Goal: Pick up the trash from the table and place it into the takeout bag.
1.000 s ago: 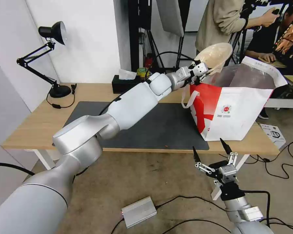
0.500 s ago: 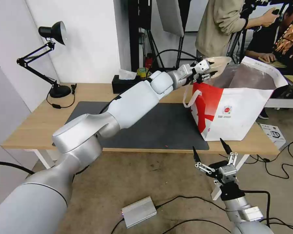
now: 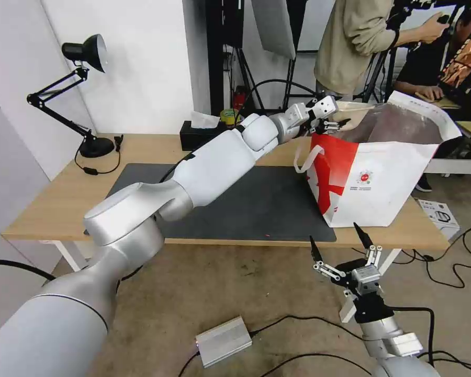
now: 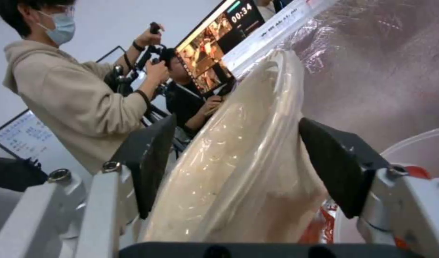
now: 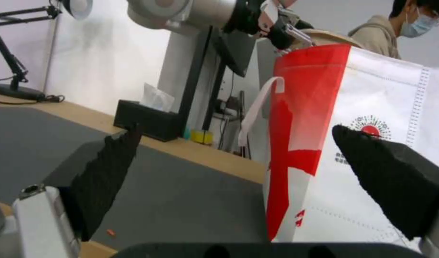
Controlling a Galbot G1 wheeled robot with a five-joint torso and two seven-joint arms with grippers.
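- Reach: the left arm stretches up and forward from the shoulder in the near left of the head view, elbow over the dark grey mat [image 3: 246, 204], forearm rising to the wrist at the mouth of the takeout bag [image 3: 382, 183].
- Left gripper [image 3: 334, 121]: it sits just above the bag's near red edge, pointing into the opening, and it is opening to let go of the shallow beige bowl [image 3: 357, 109].
- Grip, from the left wrist view: the left gripper [image 4: 238, 168] has its two black pads on either side of the shallow beige bowl [image 4: 243, 172], whose plastic-covered wall is no longer pinched between them and stands on edge.
- Bowl's place: beyond the fingertips it hangs over the bag's open top, its rim level with the foil-lined far wall [image 4: 382, 61].
- Below the hand: inside the bag, a curved white rim [image 4: 415, 143] and red scraps [image 4: 319, 222] lie just under the bowl.
- From the right wrist view: the left gripper [image 5: 281, 30] and the bowl's edge [image 5: 332, 36] crest the top of the takeout bag [image 5: 372, 143], above its white strap handle [image 5: 257, 107].
- Right gripper [image 3: 341, 246]: it hangs low in front of the table [image 3: 63, 204] edge, pointing up, fingers spread wide and holding nothing; the bag stands on the table just beyond it.
- Away from the left hand, back toward the wall: a black tissue box [image 3: 196, 136] and a black desk lamp [image 3: 83, 52].
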